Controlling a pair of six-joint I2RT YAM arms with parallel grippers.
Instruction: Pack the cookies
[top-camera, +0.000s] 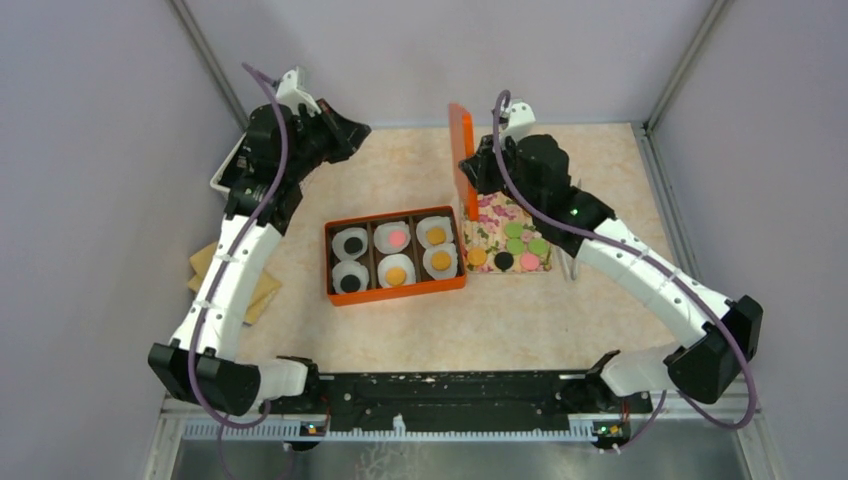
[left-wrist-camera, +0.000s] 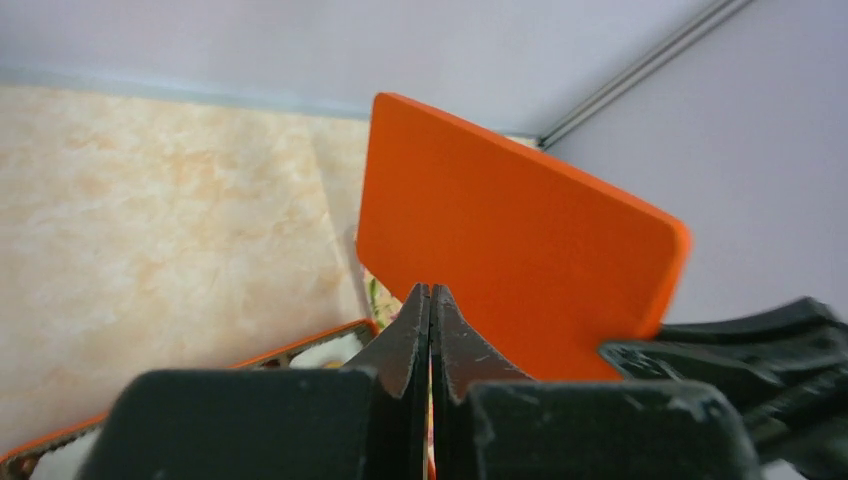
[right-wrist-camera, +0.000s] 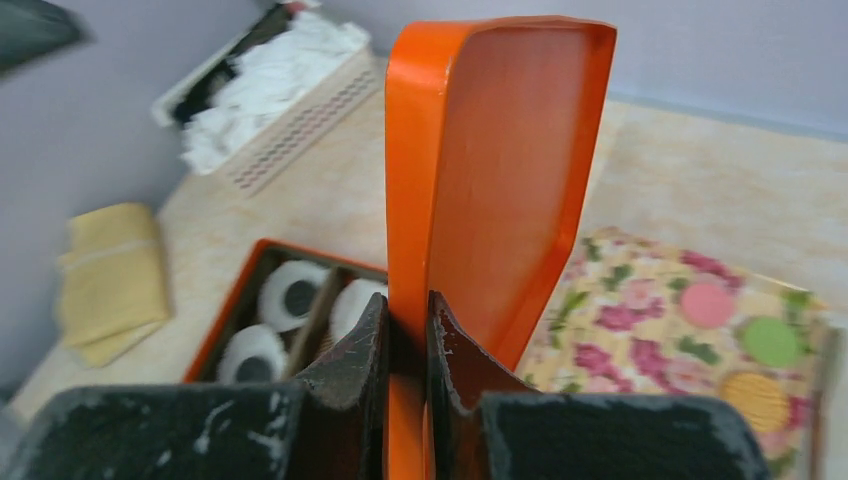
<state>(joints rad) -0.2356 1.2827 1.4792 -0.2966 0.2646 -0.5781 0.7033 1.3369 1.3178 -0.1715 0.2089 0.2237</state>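
An orange lid (top-camera: 461, 150) stands on edge by the far left corner of the floral tray (top-camera: 490, 212), pinched at its rim by the right end effector (right-wrist-camera: 407, 305). The left end effector (left-wrist-camera: 430, 300) is closed on nothing, well to the left. Yellow cloths (top-camera: 205, 262) lie at the desk's left edge. Cookies (top-camera: 518, 245) in green, pink, orange and black sit on the tray. One more lies in each of six paper cups (top-camera: 340, 235) in the orange box (top-camera: 400, 292).
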